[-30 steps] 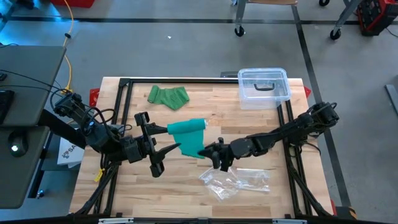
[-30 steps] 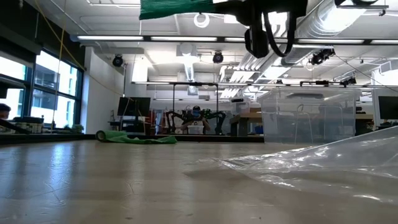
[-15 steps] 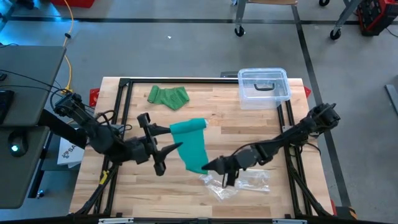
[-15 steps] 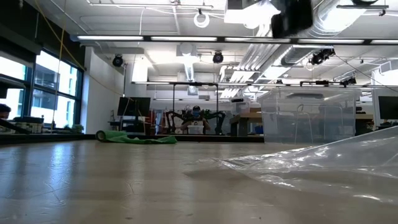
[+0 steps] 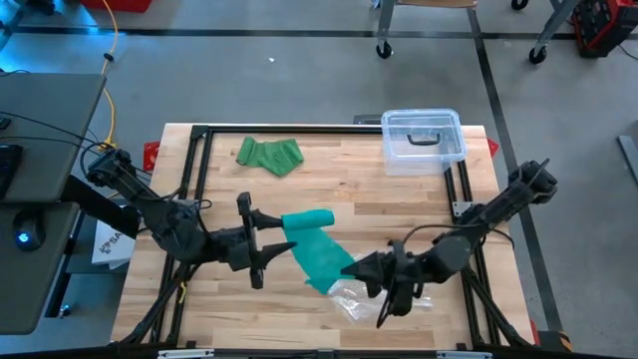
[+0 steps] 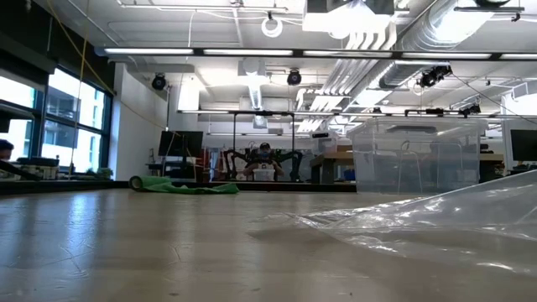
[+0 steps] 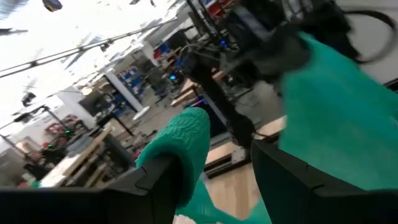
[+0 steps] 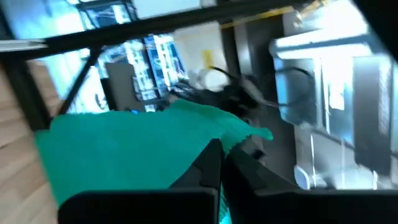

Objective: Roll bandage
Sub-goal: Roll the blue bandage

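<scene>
Teal bandage [image 5: 317, 251] stretched in the air above the table [image 5: 419, 199], between both arms.
Soft crinkled cloth strip, long axis slanting from the left end effector [image 5: 271, 242], part open with the rolled end on just one finger, down to the right end effector [image 5: 365, 267], pinching the flat end.

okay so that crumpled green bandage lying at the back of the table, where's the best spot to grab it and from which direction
Probably its bunched middle, from straight above. The green bandage lies flat and low on the table, with open wood around it; both hands are busy stretching the teal bandage.
</scene>
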Controlling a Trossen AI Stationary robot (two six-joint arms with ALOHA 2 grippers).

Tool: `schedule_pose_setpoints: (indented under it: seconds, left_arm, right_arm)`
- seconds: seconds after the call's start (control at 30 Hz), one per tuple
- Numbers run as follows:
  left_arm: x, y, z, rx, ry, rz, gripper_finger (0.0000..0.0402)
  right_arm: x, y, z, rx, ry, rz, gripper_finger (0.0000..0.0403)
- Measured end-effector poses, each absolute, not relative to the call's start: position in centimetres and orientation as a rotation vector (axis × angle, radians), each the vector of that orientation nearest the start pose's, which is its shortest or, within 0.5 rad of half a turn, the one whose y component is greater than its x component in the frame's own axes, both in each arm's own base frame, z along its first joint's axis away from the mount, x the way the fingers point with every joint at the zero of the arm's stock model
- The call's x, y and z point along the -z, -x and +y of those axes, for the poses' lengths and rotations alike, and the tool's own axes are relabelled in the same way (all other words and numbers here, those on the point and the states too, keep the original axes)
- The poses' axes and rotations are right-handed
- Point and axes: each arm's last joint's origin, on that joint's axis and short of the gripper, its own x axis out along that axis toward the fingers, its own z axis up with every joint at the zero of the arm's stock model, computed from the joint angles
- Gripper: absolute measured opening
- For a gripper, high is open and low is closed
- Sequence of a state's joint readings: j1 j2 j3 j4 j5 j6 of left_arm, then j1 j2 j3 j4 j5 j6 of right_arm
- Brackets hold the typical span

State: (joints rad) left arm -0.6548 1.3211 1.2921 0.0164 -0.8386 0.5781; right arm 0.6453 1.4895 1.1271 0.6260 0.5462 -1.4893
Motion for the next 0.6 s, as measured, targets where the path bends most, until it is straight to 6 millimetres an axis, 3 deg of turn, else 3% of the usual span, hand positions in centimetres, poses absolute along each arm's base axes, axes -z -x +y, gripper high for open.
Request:
schedule_pose_setpoints:
  seconds: [0.33, 0.6]
  left_arm:
    - [-40.0, -25.8, -15.4, -0.078, -0.568, 0.087, 0.0186]
    - [-39.1, -27.7, -13.0, -0.057, -0.528, 0.137, 0.0186]
  right_arm:
    - [-42.4, -27.7, 19.0, 0.098, 1.204, -0.277, 0.0000]
    - [-46.4, -26.7, 18.9, 0.123, 1.086, -0.350, 0.0000]
